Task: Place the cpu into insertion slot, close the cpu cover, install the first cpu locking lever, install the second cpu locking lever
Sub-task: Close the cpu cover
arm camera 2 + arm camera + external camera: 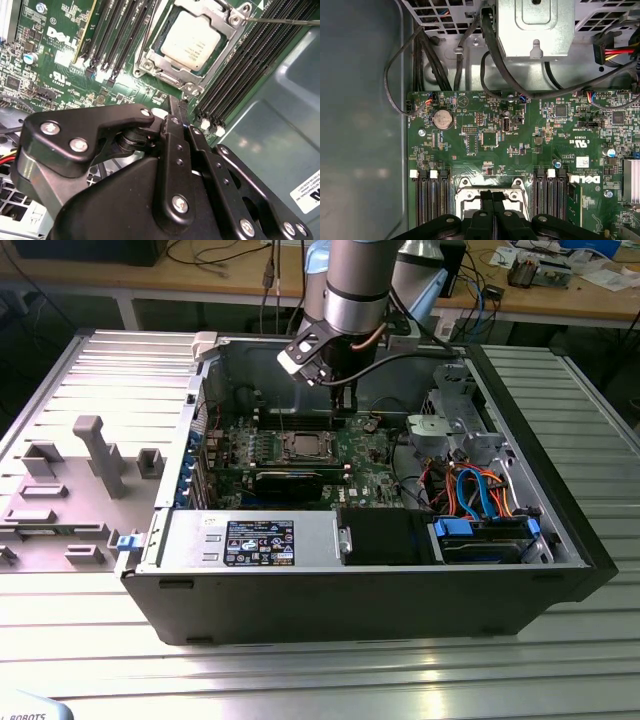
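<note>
Second wrist view confirms the cpu [192,42] seated in the insertion slot [145,65]. Its silver-grey top shows through the cut-out of the cpu cover [230,41], which lies flat around it. The gripper [178,103] hangs over one edge of the slot, apart from the cover as far as I can judge. Its two black fingers [486,201] are pressed together with no gap and carry nothing. A thin wire lever [285,21] runs out from a corner of the slot across the neighbouring memory slots [240,70]; I cannot tell whether it is hooked under its catch. Risks noted: the lever is sprung and slender, so a closed fingertip pushing it off-centre could let it slip and snap back, striking the cover or the green motherboard [520,150] beside the slot. A descent that misses the lever would land the fingertips on the cover or the cpu top and load the pins beneath. If the cover is not fully down, forcing the lever could bend it.
</note>
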